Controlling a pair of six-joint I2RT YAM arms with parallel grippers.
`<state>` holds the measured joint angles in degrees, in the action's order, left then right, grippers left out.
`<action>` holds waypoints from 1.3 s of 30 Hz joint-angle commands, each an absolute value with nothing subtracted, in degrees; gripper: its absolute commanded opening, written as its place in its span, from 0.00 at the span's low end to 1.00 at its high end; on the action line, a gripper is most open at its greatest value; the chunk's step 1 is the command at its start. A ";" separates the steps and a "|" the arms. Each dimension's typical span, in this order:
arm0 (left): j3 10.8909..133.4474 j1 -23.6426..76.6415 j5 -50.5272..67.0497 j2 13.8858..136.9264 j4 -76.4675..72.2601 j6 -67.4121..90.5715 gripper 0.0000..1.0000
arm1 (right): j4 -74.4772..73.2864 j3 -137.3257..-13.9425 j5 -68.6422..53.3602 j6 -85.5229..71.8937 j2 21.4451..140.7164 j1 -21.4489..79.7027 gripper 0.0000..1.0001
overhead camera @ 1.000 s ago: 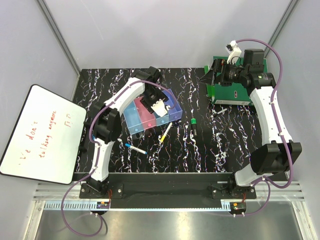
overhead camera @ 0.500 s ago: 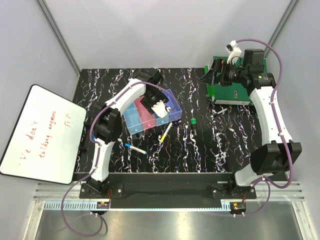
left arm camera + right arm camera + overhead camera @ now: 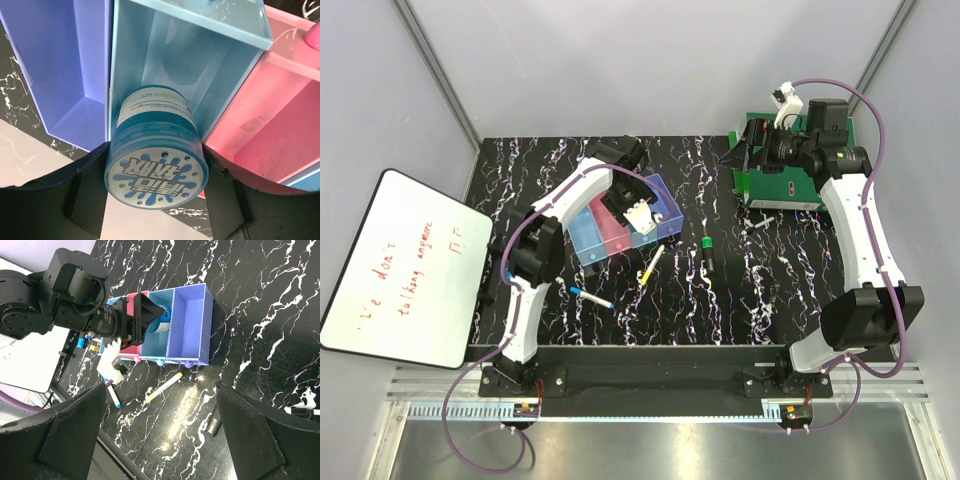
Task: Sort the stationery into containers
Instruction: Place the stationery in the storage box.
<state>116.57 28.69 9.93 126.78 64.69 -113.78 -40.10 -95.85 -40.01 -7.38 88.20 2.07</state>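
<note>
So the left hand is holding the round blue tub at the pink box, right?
No, wrong box. The left gripper holds the round blue tub at the light blue box, the one between the purple box and the pink box. The left wrist view shows it.

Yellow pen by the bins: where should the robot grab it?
Probably around the middle of its barrel, coming straight down from above. The yellow pen lies flat and slanted on the table, so the grip should close across its thin width.
</note>
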 commanded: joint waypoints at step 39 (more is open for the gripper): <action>108.72 28.39 11.16 118.30 65.65 -129.11 0.74 | -37.62 -96.24 -40.96 -7.91 85.52 1.67 1.00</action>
<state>109.58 28.62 10.55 122.41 60.95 -114.21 -40.07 -95.44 -40.05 -7.75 88.01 1.96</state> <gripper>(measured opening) 0.737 0.994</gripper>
